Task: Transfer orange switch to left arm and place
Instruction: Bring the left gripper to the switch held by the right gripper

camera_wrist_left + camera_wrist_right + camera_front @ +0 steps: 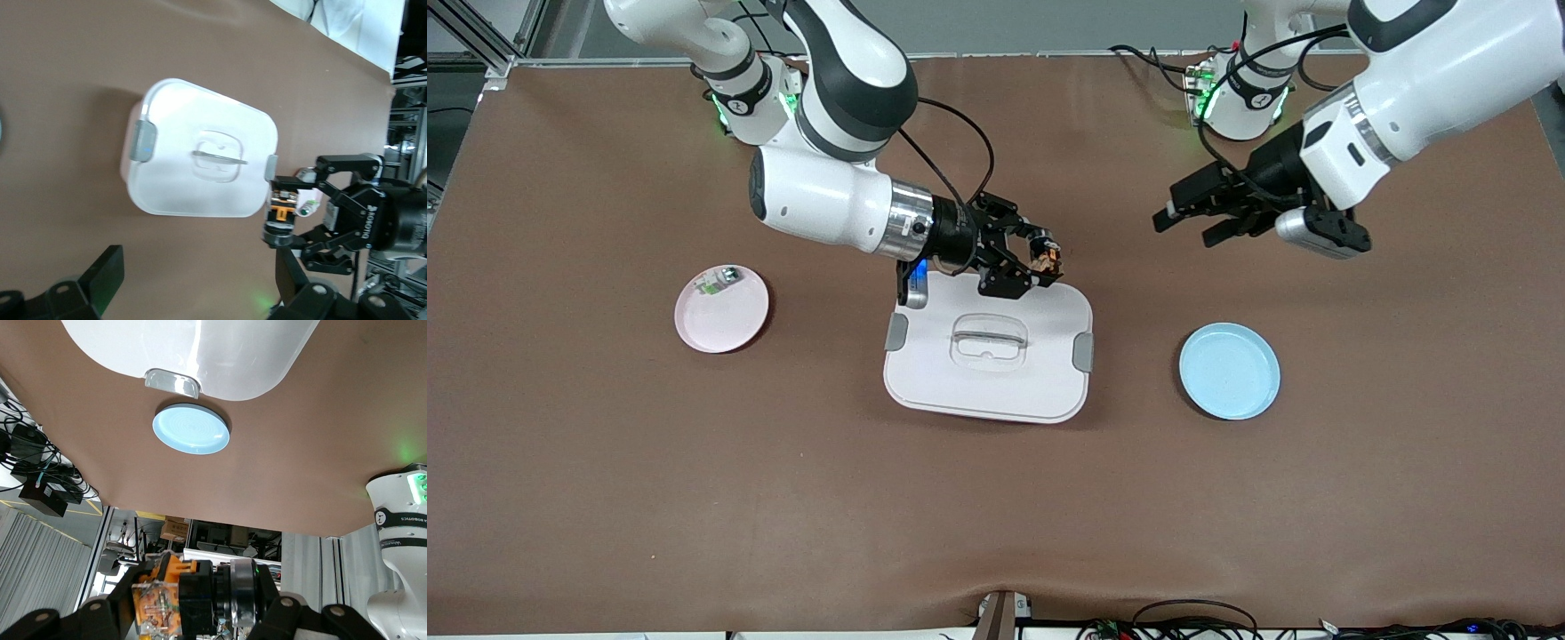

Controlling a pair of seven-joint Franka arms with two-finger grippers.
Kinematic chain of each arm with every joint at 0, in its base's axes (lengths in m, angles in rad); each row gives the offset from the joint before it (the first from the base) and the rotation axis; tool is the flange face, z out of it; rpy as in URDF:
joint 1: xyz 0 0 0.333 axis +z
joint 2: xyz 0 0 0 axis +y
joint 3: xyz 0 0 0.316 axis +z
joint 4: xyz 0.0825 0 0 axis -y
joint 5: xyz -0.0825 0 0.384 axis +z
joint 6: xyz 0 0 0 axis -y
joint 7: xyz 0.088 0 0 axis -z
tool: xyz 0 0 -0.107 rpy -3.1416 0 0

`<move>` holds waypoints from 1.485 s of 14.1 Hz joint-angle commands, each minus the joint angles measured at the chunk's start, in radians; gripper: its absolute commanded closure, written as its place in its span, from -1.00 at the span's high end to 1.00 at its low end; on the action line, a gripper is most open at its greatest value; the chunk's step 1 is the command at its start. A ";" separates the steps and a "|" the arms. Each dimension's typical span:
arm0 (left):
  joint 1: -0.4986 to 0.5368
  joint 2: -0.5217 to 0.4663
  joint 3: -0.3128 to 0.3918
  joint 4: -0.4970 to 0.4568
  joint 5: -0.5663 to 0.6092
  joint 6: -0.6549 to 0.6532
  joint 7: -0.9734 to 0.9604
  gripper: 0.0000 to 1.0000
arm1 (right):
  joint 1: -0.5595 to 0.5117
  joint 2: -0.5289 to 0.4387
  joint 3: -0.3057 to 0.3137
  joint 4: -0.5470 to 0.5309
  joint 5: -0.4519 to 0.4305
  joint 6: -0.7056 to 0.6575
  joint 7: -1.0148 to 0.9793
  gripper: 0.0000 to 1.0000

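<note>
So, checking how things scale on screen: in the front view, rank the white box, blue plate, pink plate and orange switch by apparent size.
1. White box.
2. Blue plate and pink plate: look alike, not ranked.
3. Orange switch, held aloft, so apparent size is unsure; still clearly smallest.

There are two robot arms, the right arm and the left arm. There is one white box. There are two small plates, one pink plate and one blue plate. There is one orange switch. The pink plate holds what looks like one tiny green part.
</note>
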State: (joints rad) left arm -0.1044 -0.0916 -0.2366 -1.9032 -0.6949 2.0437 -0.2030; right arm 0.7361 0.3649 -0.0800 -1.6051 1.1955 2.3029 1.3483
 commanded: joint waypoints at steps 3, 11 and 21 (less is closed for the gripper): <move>0.005 0.015 -0.091 -0.077 -0.089 0.176 0.011 1.00 | 0.014 0.028 -0.012 0.050 0.010 -0.002 0.029 -0.59; -0.001 0.148 -0.251 -0.071 -0.163 0.475 0.011 0.66 | 0.011 0.028 -0.012 0.060 0.003 -0.011 0.020 -0.59; -0.014 0.158 -0.259 -0.070 -0.163 0.489 0.004 -1.00 | 0.003 0.028 -0.014 0.063 -0.008 -0.016 0.020 -0.59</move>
State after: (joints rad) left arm -0.1135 0.0673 -0.4933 -1.9625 -0.8387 2.5176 -0.2033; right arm 0.7379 0.3845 -0.0838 -1.5739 1.1919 2.2954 1.3576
